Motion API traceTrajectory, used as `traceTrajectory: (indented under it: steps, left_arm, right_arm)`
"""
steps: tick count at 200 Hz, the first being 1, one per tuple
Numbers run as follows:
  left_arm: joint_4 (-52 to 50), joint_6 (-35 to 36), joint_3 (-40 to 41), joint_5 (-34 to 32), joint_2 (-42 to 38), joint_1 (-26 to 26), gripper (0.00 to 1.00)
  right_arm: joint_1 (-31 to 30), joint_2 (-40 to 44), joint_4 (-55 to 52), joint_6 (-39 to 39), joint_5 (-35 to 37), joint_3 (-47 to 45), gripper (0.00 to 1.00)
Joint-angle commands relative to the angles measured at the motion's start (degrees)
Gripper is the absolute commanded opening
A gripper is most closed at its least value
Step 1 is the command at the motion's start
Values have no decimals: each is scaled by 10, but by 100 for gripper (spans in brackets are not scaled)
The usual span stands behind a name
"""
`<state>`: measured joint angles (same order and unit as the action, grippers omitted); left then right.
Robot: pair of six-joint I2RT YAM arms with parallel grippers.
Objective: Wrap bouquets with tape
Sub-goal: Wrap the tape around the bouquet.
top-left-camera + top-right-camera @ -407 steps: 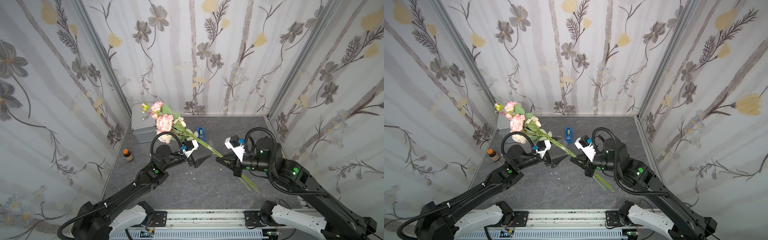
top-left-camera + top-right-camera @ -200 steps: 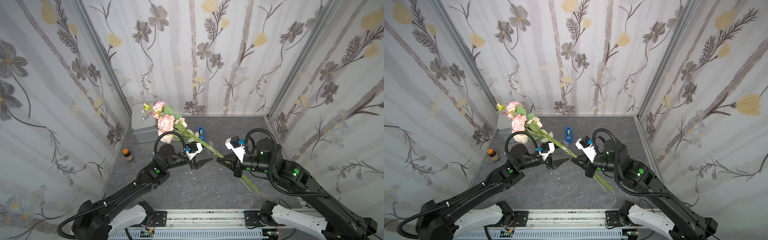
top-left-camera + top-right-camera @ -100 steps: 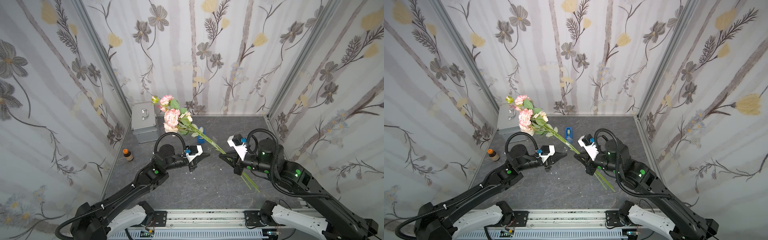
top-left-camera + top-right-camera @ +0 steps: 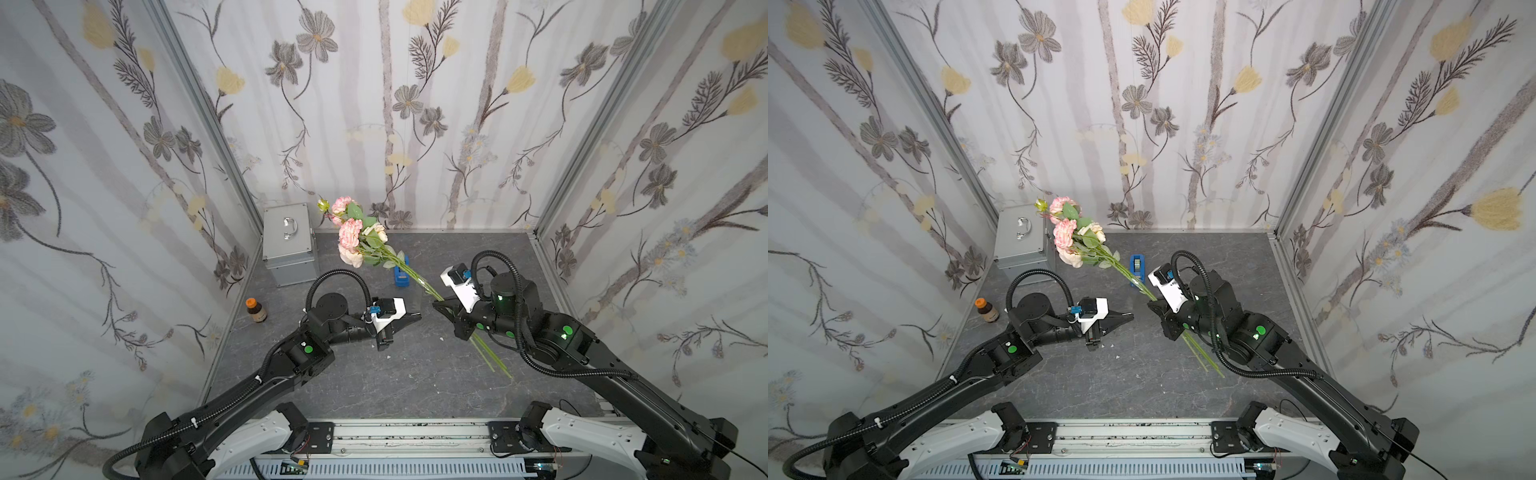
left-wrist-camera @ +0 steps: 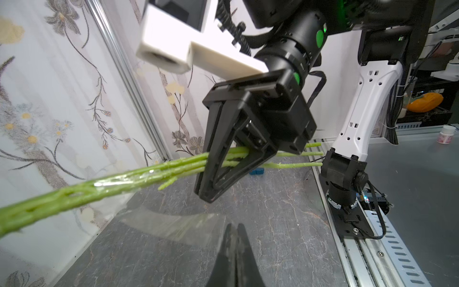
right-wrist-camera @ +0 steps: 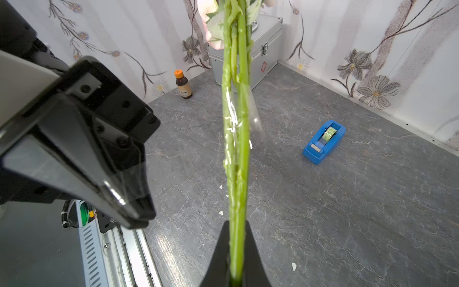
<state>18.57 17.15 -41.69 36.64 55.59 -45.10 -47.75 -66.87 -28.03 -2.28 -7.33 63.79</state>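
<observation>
Well, the grey surface [image 4: 395, 386] is the biggest thing, with flowery walls all around it. A silver case [image 4: 289, 245] stands in the far left corner.

The bouquet [image 4: 353, 243] is up in the air over the surface, and it leans. Its pink flowers are high up near the case, and its long green stems slant down toward the right arm. The right claw [image 4: 439, 305] is clamped tight on the stems partway along, and the stem ends stick out behind it.

The left claw [image 4: 415, 318] is near the stems but apart from them, and its two tips are pressed together. The right wrist view shows a clear film on those tips, but I cannot tell if it is pinched there.

The blue tape holder [image 4: 401, 276] sits on the surface behind the stems, with a pale green roll inside. A little brown bottle [image 4: 255, 309] with an orange cap stands by the left wall.

Some clear tape [image 6: 233, 119] is wrapped around the stems, with one loose flap sticking out. A few tiny white crumbs [image 6: 293, 266] lie on the surface.
</observation>
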Motion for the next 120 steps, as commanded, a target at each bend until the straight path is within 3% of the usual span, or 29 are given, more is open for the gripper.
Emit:
traceTrajectory:
  steps: [1,120]
  left_arm:
    - [6,7,-11,1,-2,-2,0]
    - [15,59,-57,-69,50,-2,0]
  right_arm:
    - [1,-12,33,18,20,-11,0]
    - [-5,-11,48,49,-58,-80,0]
